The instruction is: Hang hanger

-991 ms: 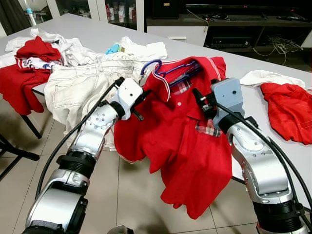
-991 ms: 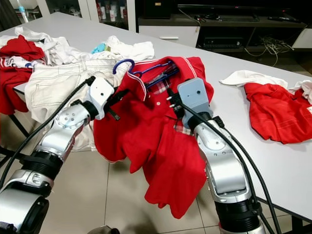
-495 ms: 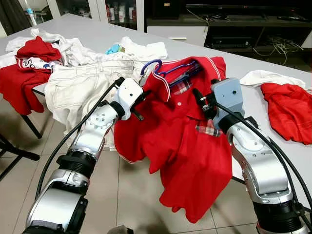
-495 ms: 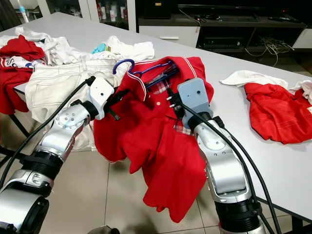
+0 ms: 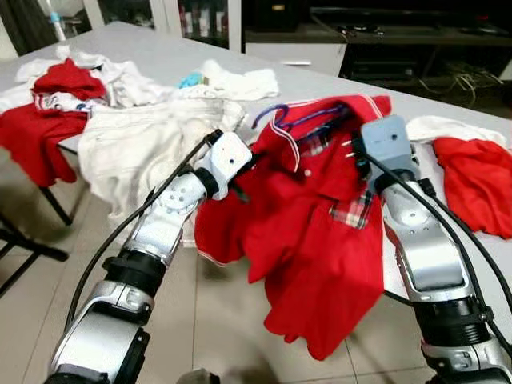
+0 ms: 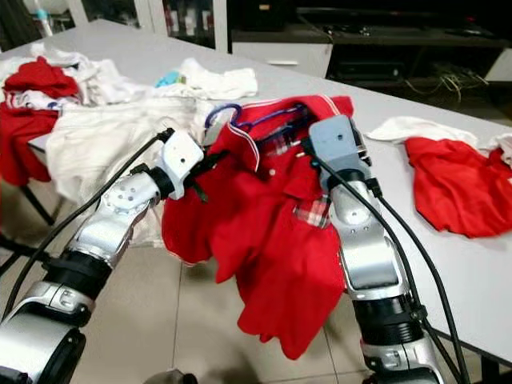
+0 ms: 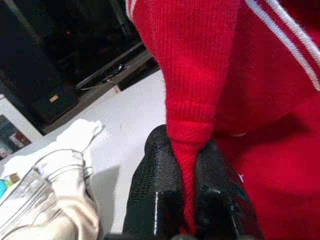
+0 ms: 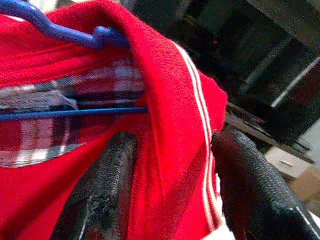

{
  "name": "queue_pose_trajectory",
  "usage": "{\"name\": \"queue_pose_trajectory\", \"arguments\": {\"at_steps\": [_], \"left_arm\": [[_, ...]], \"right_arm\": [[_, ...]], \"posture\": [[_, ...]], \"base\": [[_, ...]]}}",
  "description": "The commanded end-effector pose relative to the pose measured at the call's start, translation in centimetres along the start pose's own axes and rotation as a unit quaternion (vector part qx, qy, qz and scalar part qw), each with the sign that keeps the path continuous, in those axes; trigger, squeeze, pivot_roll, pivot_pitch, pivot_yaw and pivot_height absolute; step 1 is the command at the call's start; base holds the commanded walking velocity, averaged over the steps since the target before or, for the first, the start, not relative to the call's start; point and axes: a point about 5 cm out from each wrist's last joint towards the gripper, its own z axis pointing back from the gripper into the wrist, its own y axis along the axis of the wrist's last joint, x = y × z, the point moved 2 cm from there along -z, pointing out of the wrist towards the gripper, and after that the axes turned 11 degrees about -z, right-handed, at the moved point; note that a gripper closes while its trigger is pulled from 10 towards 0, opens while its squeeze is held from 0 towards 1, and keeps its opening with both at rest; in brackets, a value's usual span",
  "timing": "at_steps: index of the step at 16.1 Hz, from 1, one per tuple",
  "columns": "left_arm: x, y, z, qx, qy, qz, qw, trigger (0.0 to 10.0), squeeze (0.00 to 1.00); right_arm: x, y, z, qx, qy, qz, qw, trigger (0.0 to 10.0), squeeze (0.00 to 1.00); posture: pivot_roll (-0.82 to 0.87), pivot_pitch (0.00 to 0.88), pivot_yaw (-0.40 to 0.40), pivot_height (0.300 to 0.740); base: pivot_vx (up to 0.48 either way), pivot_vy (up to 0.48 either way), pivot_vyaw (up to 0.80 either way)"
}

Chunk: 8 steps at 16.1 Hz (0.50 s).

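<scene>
A red polo shirt (image 5: 320,248) with white-striped collar and plaid lining spills off the near edge of the grey bench (image 5: 448,264). The left pincer (image 7: 187,200) is pinching its fabric; the right pincer (image 8: 170,185) is spread astride the collar. Inside the collar lies the blue hanger (image 5: 296,120). Farther left sit white trousers (image 5: 136,144) and red clothes (image 5: 40,132); beyond, a dark cabinet (image 5: 360,32).

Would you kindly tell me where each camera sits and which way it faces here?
Left eye view: on the head, facing down at the table; both silver arms show.
Right eye view: its stereo twin, same scene.
Left wrist view: along the left gripper, pinching the red shirt.
Right wrist view: along the right gripper, astride the shirt's collar, blue hanger above.
All share the shirt.
</scene>
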Motion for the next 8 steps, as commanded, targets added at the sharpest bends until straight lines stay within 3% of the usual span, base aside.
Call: {"name": "queue_pose_trajectory", "arguments": {"at_steps": [1, 6, 7, 8], "left_arm": [[-0.2, 0.7, -0.1, 0.015, 0.004, 0.002, 1.000, 10.0, 0.00], [-0.1, 0.6, 0.1, 0.015, 0.007, 0.009, 1.000, 10.0, 0.00], [-0.2, 0.7, 0.1, 0.015, 0.007, 0.008, 1.000, 10.0, 0.00], [-0.2, 0.7, 0.1, 0.015, 0.008, 0.008, 1.000, 10.0, 0.00]], "right_arm": [[0.3, -0.1, 0.0, 0.001, -0.009, 0.003, 1.000, 10.0, 0.00], [0.1, -1.2, -0.3, -0.020, 0.002, -0.019, 1.000, 10.0, 0.00], [-0.3, -1.6, -0.4, -0.029, 0.015, -0.032, 0.999, 5.1, 0.00], [-0.5, -1.7, -0.3, -0.029, 0.021, -0.041, 0.999, 2.0, 0.00]], "posture": [[-0.08, 0.000, 0.017, 0.740], [-0.07, 0.000, 0.013, 0.740], [-0.07, 0.000, 0.013, 0.740], [-0.07, 0.000, 0.008, 0.740]], "base": [[0.000, 0.000, 0.00], [0.000, 0.000, 0.00], [0.000, 0.000, 0.00], [0.000, 0.000, 0.00]]}}
